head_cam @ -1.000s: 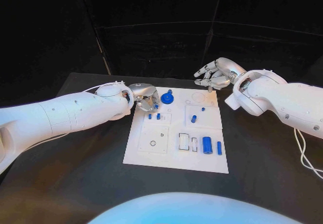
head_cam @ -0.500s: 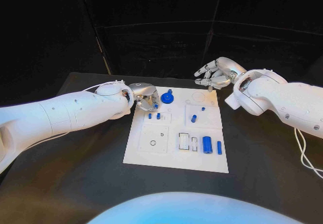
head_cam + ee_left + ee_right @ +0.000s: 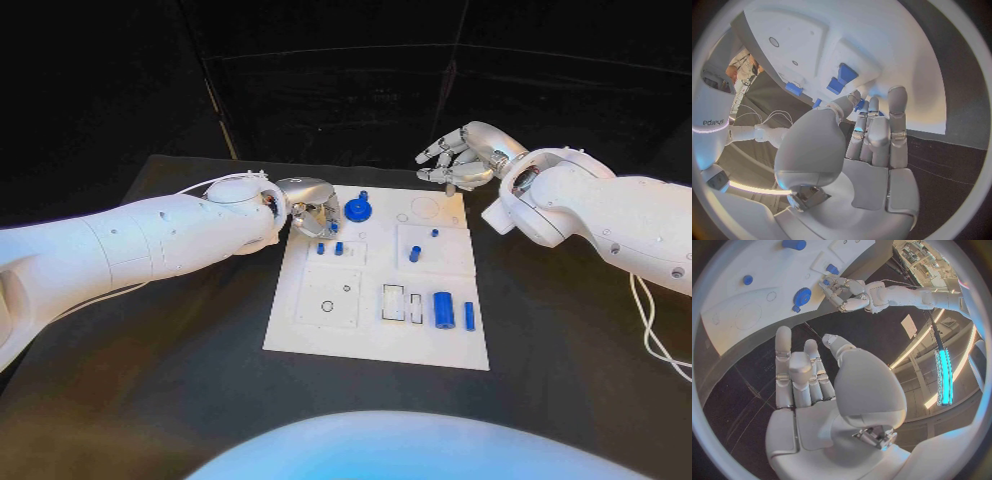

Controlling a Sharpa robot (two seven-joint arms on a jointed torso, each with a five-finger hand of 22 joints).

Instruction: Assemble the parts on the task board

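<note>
In the head view we see almost nothing different from a second ago: the left hand has edged very slightly toward the far left corner of the task board, and the right hand hangs where it was, beyond the board's far right corner. No part has moved, so we judge the assembly no further along; the left hand looks to be settling over its pick.

Just beside the left hand's fingertips, on the board side, lies the round blue part, its short stem pointing away from the robot. Under those fingertips stand two small blue pegs, upright. Well toward the robot from the hand lies the blue cylinder with a thin blue bar alongside, both with their long axes running along the board's length, toward and away from the robot.

In the left wrist view the left hand's fingers are curled close together over the board, tips just by the blue pegs; we cannot tell whether anything is pinched between them.

In the right wrist view the right hand holds nothing, fingers partly bent, with the round blue part beyond its fingertips.
</note>
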